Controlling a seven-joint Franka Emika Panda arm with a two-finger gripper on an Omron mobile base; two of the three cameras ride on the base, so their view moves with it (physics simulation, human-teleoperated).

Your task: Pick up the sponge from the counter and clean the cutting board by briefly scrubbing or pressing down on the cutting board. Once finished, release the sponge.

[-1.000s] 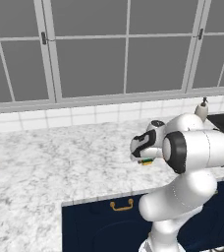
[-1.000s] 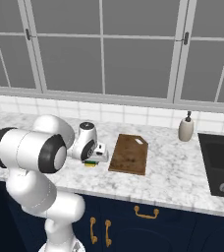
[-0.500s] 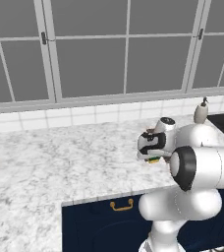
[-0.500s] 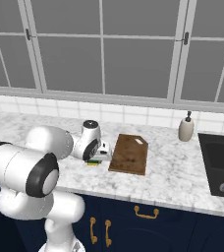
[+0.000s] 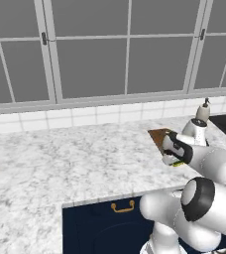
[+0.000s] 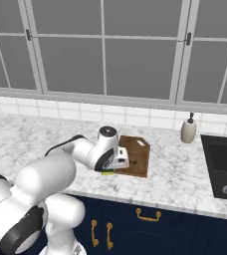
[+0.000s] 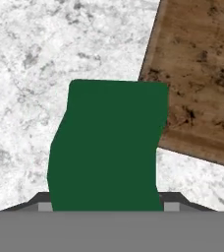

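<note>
Gripping sponge (image 7: 108,147), hand (image 6: 116,164) beside cutting board (image 6: 138,157) (soap bottle (image 6: 188,130) behind)

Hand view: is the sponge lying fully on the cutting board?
No; the sponge overlaps just a corner of the cutting board, mostly over the counter.

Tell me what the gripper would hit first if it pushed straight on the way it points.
The gripper, shut on the sponge, would probably press it onto the counter just beside the cutting board's corner; depth is unclear.
</note>
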